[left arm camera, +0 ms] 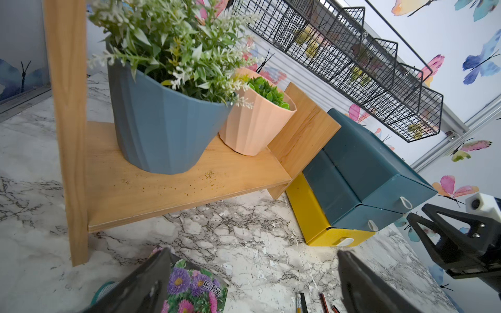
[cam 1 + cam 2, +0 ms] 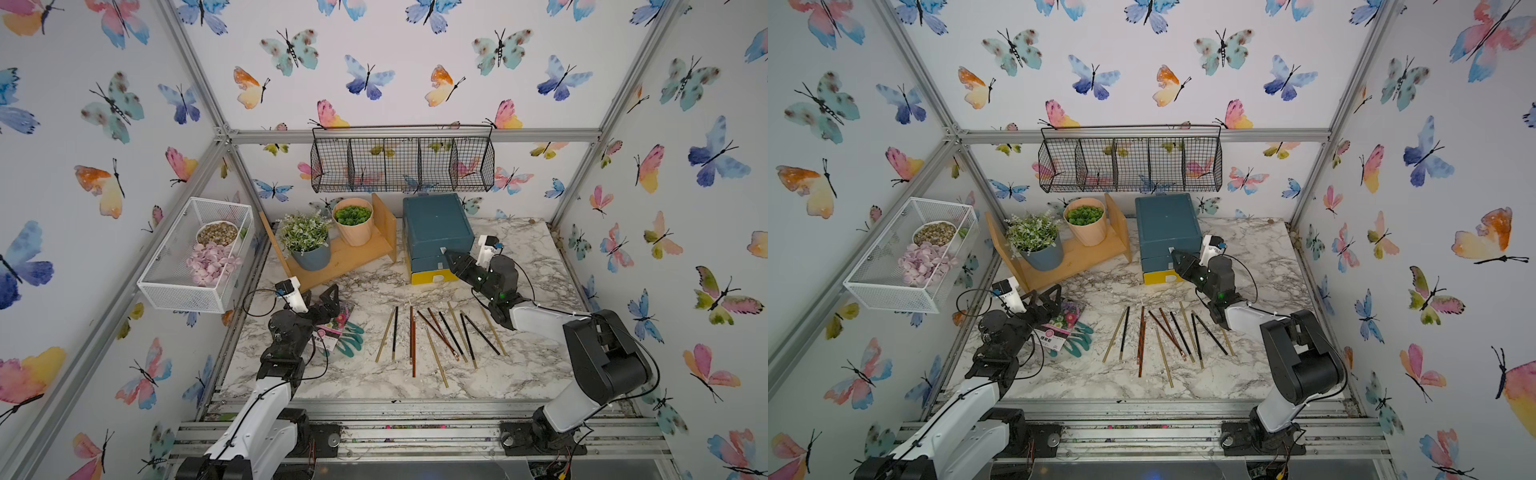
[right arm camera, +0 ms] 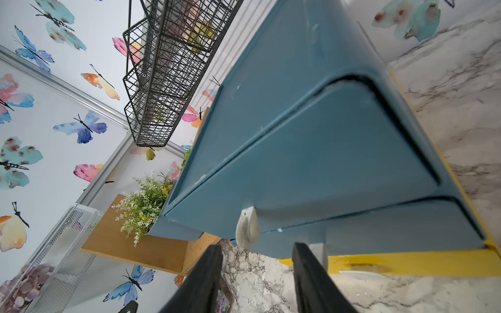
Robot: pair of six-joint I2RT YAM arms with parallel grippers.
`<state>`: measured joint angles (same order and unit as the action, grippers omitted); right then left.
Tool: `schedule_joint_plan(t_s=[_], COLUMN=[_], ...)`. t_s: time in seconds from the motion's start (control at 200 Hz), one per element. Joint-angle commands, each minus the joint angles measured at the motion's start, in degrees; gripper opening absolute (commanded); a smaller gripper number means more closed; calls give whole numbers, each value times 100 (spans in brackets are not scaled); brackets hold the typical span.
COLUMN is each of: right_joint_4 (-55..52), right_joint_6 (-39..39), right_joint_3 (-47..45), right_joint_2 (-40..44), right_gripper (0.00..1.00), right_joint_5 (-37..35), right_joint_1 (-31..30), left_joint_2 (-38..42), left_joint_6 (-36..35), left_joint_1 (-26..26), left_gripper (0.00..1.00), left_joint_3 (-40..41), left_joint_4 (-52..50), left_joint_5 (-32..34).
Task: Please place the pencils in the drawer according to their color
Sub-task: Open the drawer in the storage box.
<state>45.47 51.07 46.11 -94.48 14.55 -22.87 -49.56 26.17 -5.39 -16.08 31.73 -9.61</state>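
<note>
Several pencils (image 2: 436, 332) (image 2: 1167, 332), black, reddish-brown and gold-tan, lie fanned out on the marble tabletop. The drawer chest (image 2: 436, 224) (image 2: 1167, 224) (image 3: 325, 151) stands at the back, two teal drawers over a yellow one, all pushed in. My right gripper (image 2: 446, 254) (image 2: 1177, 254) (image 3: 257, 248) is at the chest's front, open, with only marble showing between its fingers. The top drawer's pale tab (image 3: 247, 227) sits just beyond its tips. My left gripper (image 2: 320, 297) (image 2: 1044, 297) (image 1: 253, 253) hangs wide open and empty at the left, away from the pencils.
A flower seed packet (image 2: 336, 328) and green gloves (image 2: 351, 338) lie under the left gripper. A wooden shelf (image 2: 353, 253) with two potted plants stands left of the chest. A black wire basket (image 2: 403, 164) hangs above it. A white mesh basket (image 2: 195, 257) is on the left wall.
</note>
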Motion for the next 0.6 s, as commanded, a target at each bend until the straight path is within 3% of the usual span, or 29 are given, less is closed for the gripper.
schedule_joint_plan(t_s=[0.0, 0.596], right_joint_4=[168, 447], right_joint_6=[157, 483], right_joint_3=[226, 557], right_joint_2=[-118, -589], right_gripper=[48, 40], right_joint_5=[-73, 146], right_joint_1=[-42, -76], left_joint_2=[7, 146], left_joint_6=[-41, -3], left_joint_1=[-35, -35], left_gripper=[98, 98], left_joint_3=[-128, -157], left_joint_4=[-117, -272], left_joint_5=[-200, 99])
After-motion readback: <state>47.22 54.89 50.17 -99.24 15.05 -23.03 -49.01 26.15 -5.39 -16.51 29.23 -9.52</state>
